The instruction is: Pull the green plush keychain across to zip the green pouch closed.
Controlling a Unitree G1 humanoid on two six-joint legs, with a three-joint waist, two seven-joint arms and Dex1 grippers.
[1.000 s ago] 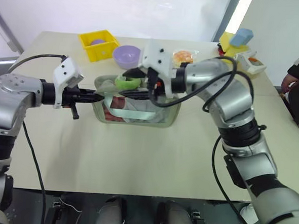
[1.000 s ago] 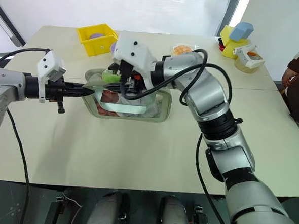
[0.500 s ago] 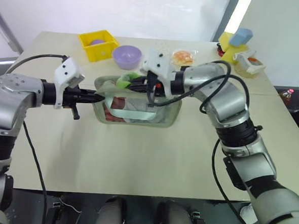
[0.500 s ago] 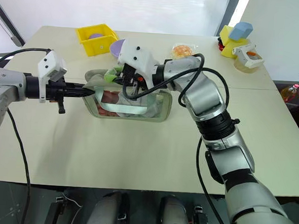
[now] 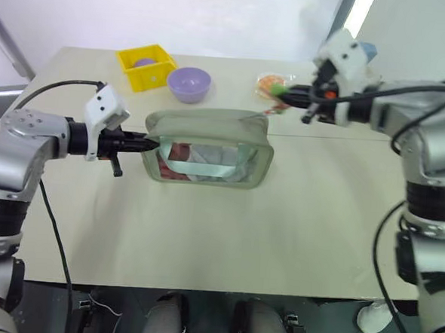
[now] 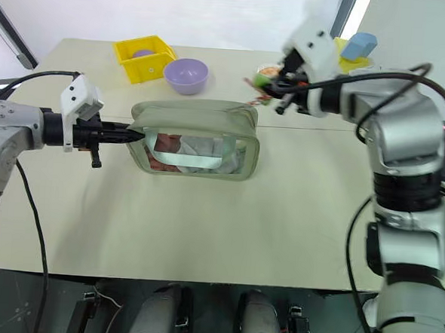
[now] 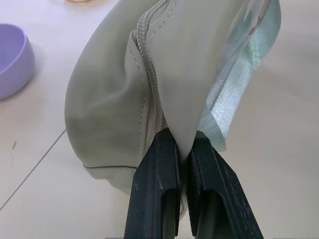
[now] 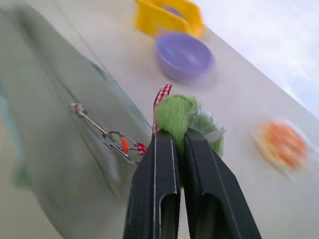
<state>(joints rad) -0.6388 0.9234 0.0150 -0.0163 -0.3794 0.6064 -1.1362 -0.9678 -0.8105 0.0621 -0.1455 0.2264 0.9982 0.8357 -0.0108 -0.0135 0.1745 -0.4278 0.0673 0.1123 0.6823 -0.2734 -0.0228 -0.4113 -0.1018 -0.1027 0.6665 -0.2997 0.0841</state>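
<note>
Left eye view: our right fingers, clamped on the green plush keychain, had swept it from the green pouch's left end past its right corner, so we judged it zipped. Our left fingers pinched its left end. Open surface lay nearer us.

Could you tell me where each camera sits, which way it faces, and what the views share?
Left eye and right eye views: on the head, looking forward and down at the table; both arms show.
Left wrist view: looks along the left gripper, fingers shut on the green pouch end.
Right wrist view: looks along the right gripper, fingers shut on the green plush keychain.
Shared: the pouch, purple bowl and yellow bin appear in head and right wrist views.
</note>
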